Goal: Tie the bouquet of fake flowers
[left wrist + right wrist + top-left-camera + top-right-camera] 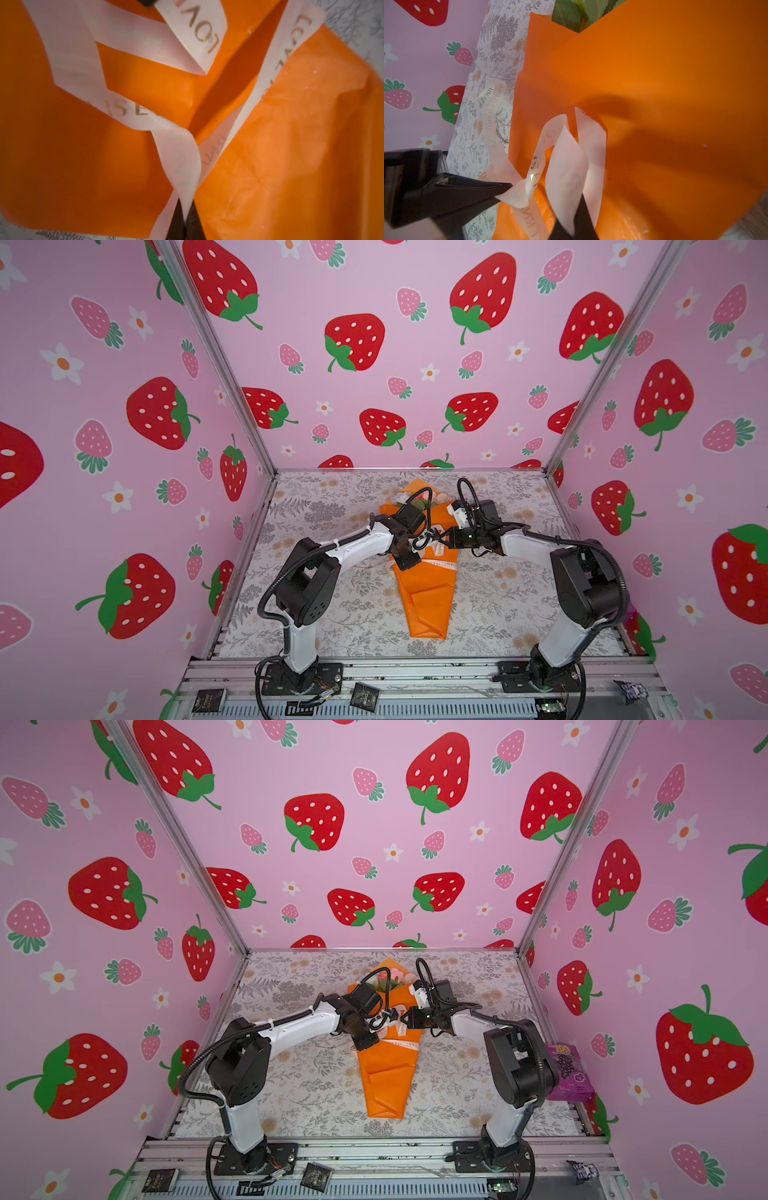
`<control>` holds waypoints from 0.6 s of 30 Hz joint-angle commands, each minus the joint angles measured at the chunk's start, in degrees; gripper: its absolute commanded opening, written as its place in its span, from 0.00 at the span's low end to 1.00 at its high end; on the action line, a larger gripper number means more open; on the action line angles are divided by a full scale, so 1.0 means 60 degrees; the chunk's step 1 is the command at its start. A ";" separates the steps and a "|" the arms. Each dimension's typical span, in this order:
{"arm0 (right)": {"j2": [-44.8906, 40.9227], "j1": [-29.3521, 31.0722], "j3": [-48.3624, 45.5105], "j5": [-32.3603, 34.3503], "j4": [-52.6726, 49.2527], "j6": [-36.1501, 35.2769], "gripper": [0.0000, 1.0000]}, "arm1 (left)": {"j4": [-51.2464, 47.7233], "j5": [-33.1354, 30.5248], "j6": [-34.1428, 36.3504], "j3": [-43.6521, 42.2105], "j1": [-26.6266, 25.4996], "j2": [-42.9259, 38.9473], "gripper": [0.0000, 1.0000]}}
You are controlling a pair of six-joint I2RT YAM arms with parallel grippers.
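Note:
The bouquet of fake flowers [428, 597] [384, 1085] lies in an orange paper cone mid-table, tip towards the front. Pink blooms [392, 974] and green leaves [566, 14] show at its far opening. A cream ribbon [441, 564] [178, 158] with gold lettering crosses the cone and loops loosely above it. My left gripper [432, 533] [185, 209] is shut on one strand of the ribbon; it also shows in the right wrist view [508, 190]. Right beside it, my right gripper [444, 537] [573, 224] is shut on a ribbon loop [566, 166]. The stems are hidden inside the paper.
A floral-print cloth [332, 614] covers the table, boxed in by strawberry-print walls on three sides. A purple packet [567, 1073] leans at the right wall behind the right arm. An aluminium rail [415, 672] with small dark packets [365, 695] runs along the front.

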 commanded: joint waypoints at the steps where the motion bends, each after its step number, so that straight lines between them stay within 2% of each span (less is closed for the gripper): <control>1: 0.0186 -0.0015 -0.0227 -0.0572 0.0623 0.0393 0.00 | 0.0269 0.0306 -0.0453 -0.0436 0.0017 -0.0737 0.00; 9: 0.0733 0.0165 -0.0136 -0.1899 0.0384 -0.0077 0.01 | 0.1072 0.0720 -0.1026 -0.1006 0.0011 -0.1544 0.00; 18: 0.1071 0.0776 0.0443 -0.2994 -0.1653 -0.1772 0.02 | 0.1414 0.0700 -0.1232 -0.1060 0.0022 -0.1643 0.00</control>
